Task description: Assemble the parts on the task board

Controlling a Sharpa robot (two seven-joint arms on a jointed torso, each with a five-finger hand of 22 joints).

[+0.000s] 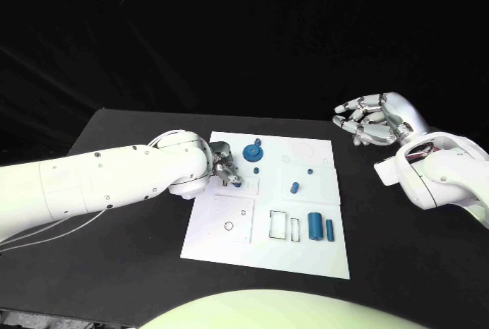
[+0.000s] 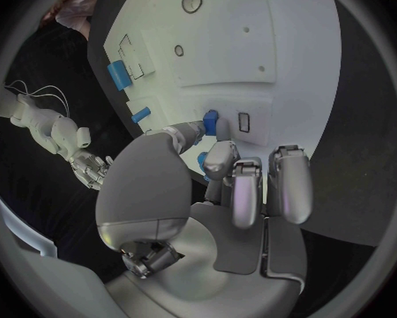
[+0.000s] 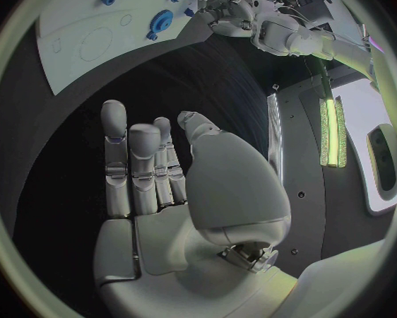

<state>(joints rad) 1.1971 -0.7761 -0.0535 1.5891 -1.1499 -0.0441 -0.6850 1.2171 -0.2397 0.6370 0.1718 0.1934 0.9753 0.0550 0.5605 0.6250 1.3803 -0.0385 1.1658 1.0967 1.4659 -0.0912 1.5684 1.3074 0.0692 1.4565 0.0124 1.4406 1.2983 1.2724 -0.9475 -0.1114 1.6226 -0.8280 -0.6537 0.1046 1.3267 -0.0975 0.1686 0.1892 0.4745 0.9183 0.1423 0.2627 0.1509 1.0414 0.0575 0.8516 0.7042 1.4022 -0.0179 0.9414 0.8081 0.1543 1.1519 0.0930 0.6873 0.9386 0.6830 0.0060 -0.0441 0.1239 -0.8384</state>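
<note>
Blue peg sits at the board's left edge, left of centre in your head view, pinched in the left hand. Just above it you see a blue gear; a blue cylinder lies lower right. Your right hand, upper right over the table, is spread and holds nothing.

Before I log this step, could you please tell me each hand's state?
Left hand: pinching a small blue part in its fingers.
Right hand: open, holding nothing.
</note>
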